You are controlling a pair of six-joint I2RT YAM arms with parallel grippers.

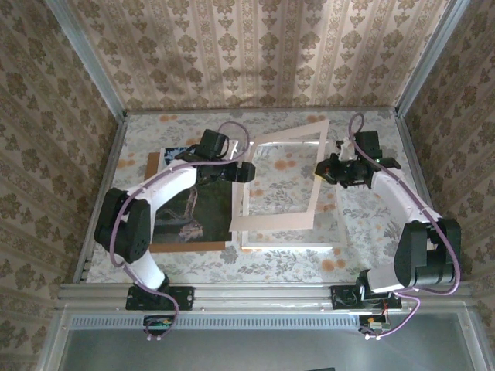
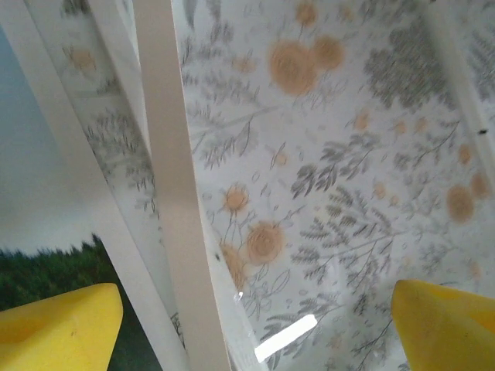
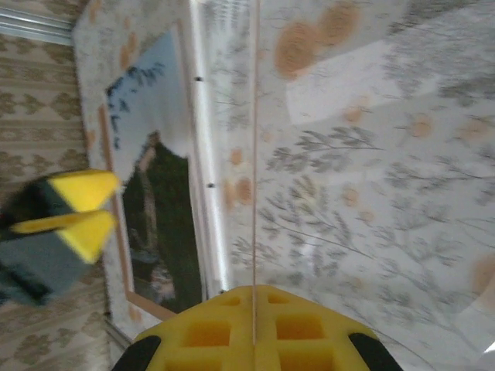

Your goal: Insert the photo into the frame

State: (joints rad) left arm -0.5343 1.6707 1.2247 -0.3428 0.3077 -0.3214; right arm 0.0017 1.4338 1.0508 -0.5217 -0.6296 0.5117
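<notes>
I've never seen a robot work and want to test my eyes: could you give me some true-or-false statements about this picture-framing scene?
1. The right gripper is shut on the white cardboard mat's edge. True.
2. The left gripper grips the photo. False: it is open, holding nothing.
3. The photo lies on a brown board. True.
4. The photo sits inside the frame. False: it lies beside the frame, to its left.
5. The tablecloth is plain blue. False: it is flowered.

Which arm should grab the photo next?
Probably left: the left claw is open at the photo's edge, while the right claw is shut, pinching the white mat.
</notes>
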